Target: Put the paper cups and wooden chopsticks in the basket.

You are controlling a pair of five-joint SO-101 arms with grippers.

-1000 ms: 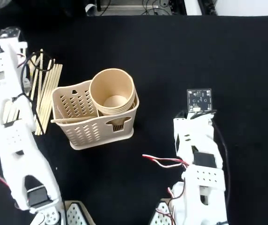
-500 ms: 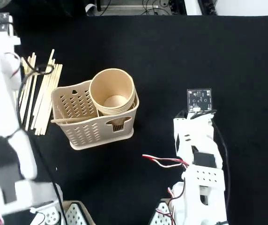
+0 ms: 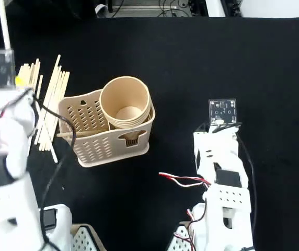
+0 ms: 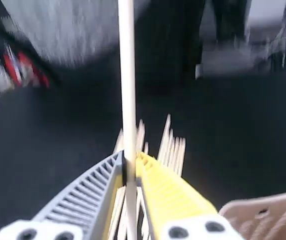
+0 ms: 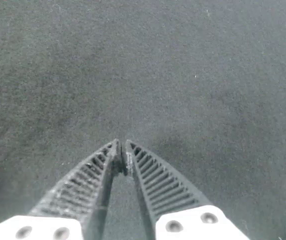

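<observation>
A cream slotted basket stands left of the table's middle with stacked paper cups in its right half. Loose wooden chopsticks lie in a bundle on the black cloth just left of it. My left gripper is raised above that bundle and shut on a single chopstick, which stands up between the grey and yellow fingers and also shows at the high view's top left as a pale chopstick. A corner of the basket shows beside it. My right gripper rests shut over bare cloth.
The right arm lies folded at the lower right, with red and white wires beside it. The left arm fills the left edge. Black cloth stretches bare over the right and far side. Cables and gear sit beyond the table's far edge.
The left arm has lifted off the chopstick bundle and risen toward the camera with one chopstick in its gripper. The right arm, basket and cups have kept still.
</observation>
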